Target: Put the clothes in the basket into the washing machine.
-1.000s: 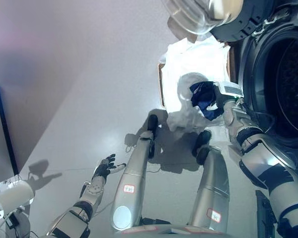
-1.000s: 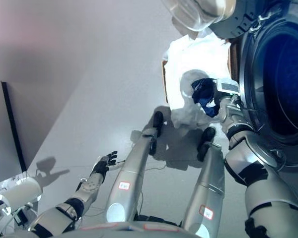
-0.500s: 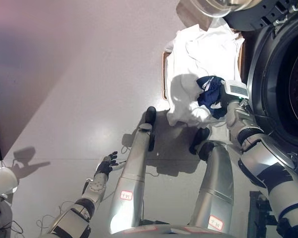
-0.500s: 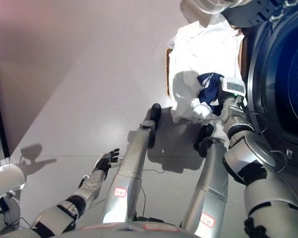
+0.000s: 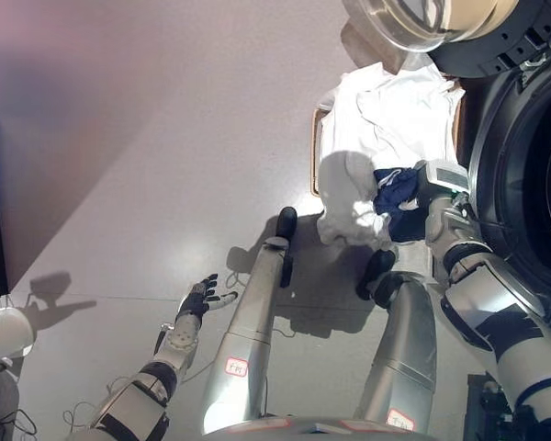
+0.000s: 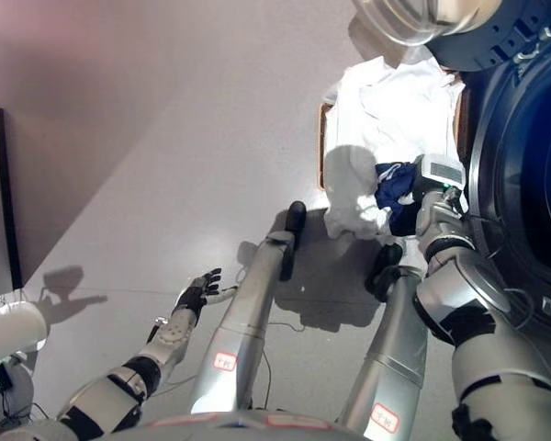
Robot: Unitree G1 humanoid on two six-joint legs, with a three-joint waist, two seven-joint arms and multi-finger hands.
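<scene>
Your right hand (image 5: 415,197) sits over the basket (image 5: 316,165), just beside the washing machine (image 5: 523,165) opening; the dark blue garment (image 5: 395,190) is bunched against the hand on the side away from the drum, on top of the white clothes (image 5: 386,119); fingers are buried in the blue cloth, so you can't tell from either view whether they're curled or straight; white clothes fill the basket and spill over its near edge onto the floor (image 5: 165,165); machine door (image 5: 422,18) stands open past the basket's far end; your left hand (image 5: 200,299) hangs well clear of the basket, low over the floor, fingers spread and relaxed, holding nothing.
</scene>
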